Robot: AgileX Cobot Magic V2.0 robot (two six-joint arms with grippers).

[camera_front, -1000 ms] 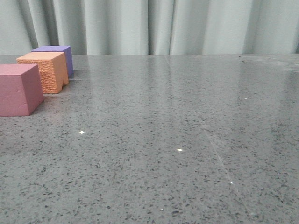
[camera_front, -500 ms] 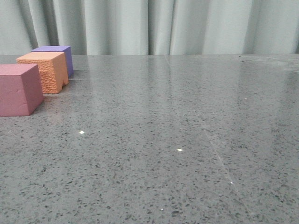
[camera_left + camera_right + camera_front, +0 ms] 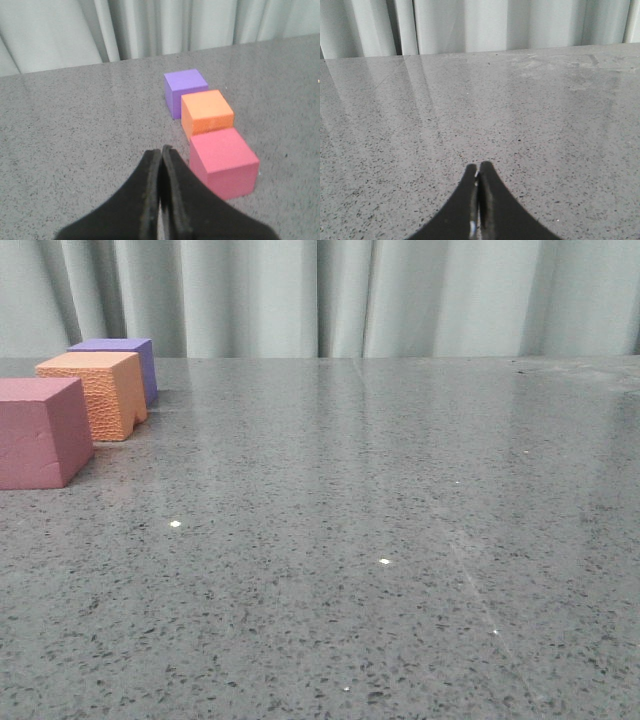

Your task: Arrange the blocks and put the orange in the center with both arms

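Three foam cubes stand in a row at the table's far left. In the front view the pinkish-red cube (image 3: 38, 432) is nearest, the orange cube (image 3: 95, 392) sits in the middle and the purple cube (image 3: 122, 360) is farthest. The left wrist view shows the same row: purple (image 3: 184, 91), orange (image 3: 207, 112), pinkish-red (image 3: 223, 161). My left gripper (image 3: 161, 150) is shut and empty, well above the table, with the pinkish-red cube ahead of and below it. My right gripper (image 3: 479, 165) is shut and empty over bare table. Neither gripper shows in the front view.
The grey speckled tabletop (image 3: 380, 540) stretches to a pale pleated curtain (image 3: 330, 295) behind its back edge. The curtain also shows in the right wrist view (image 3: 470, 25).
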